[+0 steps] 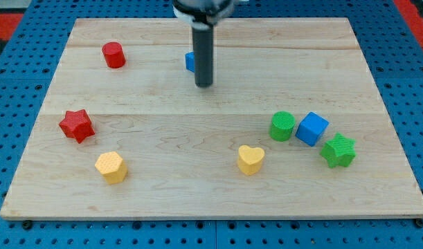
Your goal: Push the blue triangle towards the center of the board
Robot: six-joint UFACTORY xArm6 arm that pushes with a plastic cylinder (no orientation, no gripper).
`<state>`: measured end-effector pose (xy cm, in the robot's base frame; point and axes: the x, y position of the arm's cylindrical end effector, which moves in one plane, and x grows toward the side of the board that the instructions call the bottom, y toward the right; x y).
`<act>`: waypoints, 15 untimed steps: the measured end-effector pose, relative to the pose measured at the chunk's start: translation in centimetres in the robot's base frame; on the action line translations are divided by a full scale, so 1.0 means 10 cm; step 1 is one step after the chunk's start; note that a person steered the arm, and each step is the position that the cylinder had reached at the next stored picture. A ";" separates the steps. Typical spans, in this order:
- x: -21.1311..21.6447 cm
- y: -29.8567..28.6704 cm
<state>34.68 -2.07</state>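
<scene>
**Rod Tip Beside Partly Hidden Blue Block, Upper Centre of Board**

The wooden board (211,200) lies on a blue perforated surface (10,104). The arm's dark rod descends from the view's top, and the tip (204,85) rests on the board just above the view's centre. The tool is a single plain rod; it has no jaws, so no open or closed state applies, and it grips nothing.

The blue block (190,61), the task's item, sits at the rod's left edge in the view's upper middle. Only a small part shows; the rod covers the rest, so its triangular shape cannot be confirmed, nor whether rod and block touch. The tip lies just below and to the right of it.

Other items: a red cylinder (113,54) at upper left; a red star (76,125) at left; a yellow block (111,167) at lower left; a yellow heart (250,159) at lower centre. At the right, a green cylinder (282,126) sits just beside a blue cube (312,128), with a green star (338,150) close to the cube's lower right. All are well apart from the tip.
</scene>
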 end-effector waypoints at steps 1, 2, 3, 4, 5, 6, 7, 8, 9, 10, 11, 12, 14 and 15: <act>-0.53 0.15; -1.03 -0.48; -1.41 -0.90; -1.54 -1.20; -1.28 -1.34; -1.05 -1.14; -0.94 -0.90; -0.95 -0.66; -0.97 -0.51; -0.93 -0.19; -0.80 0.17; -0.75 0.48; -0.37 0.74; -0.14 0.71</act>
<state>33.30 5.05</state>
